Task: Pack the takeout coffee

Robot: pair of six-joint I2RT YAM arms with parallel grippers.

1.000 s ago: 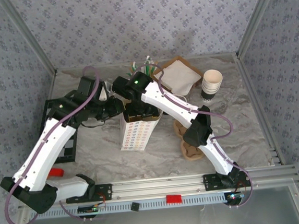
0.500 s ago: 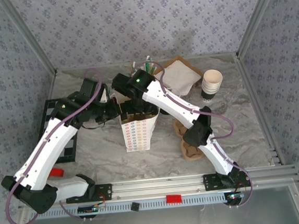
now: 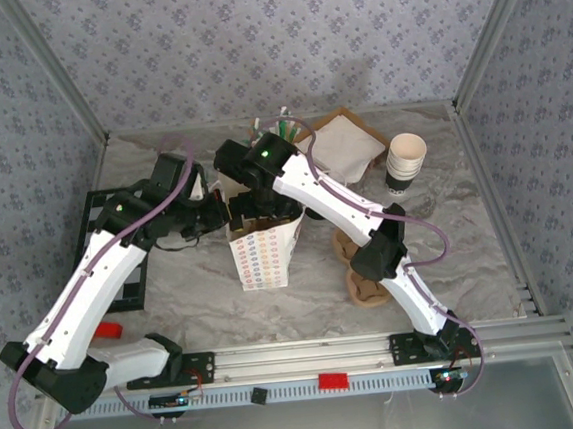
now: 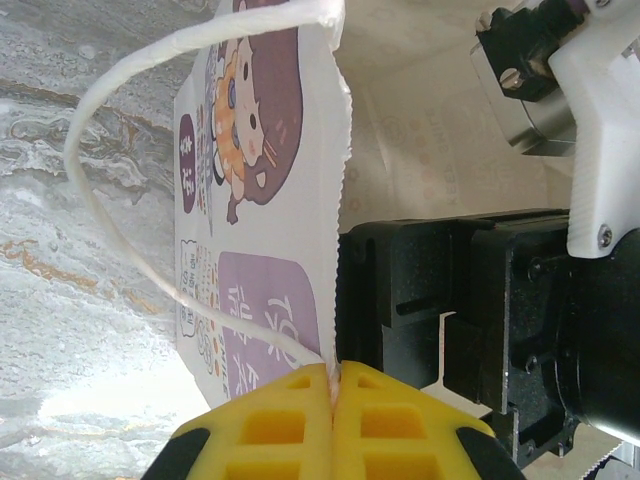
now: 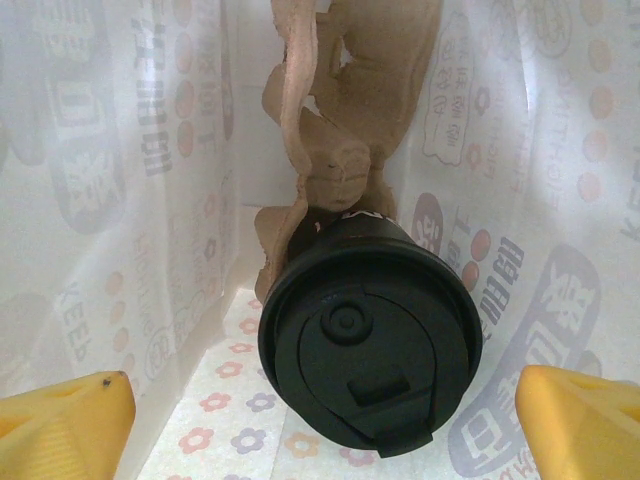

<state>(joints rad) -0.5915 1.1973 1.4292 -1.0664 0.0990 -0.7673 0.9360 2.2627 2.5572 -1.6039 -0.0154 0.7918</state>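
Observation:
A white printed paper bag (image 3: 262, 255) stands mid-table. My left gripper (image 3: 217, 212) is shut on the bag's left top edge; its yellow fingers (image 4: 300, 425) pinch the serrated rim next to the string handle (image 4: 110, 95). My right gripper (image 3: 266, 208) reaches down into the bag's mouth. In the right wrist view, a coffee cup with a black lid (image 5: 368, 350) sits low in the bag against a brown cardboard carrier (image 5: 335, 120). The right gripper (image 5: 325, 425) is open, its yellow fingertips (image 5: 65, 425) wide apart on either side of the lid and not touching it.
A stack of paper cups (image 3: 405, 161) stands at the back right, beside a brown tray of napkins (image 3: 346, 147). Straws (image 3: 281, 127) stick up behind the bag. Brown cup carriers (image 3: 363, 280) lie right of the bag. A black rack (image 3: 122, 279) sits at the left.
The bag's top has been drawn a little left and stands more upright. My left gripper shifted slightly left and toward the front with the rim. The right gripper stays in the bag's mouth.

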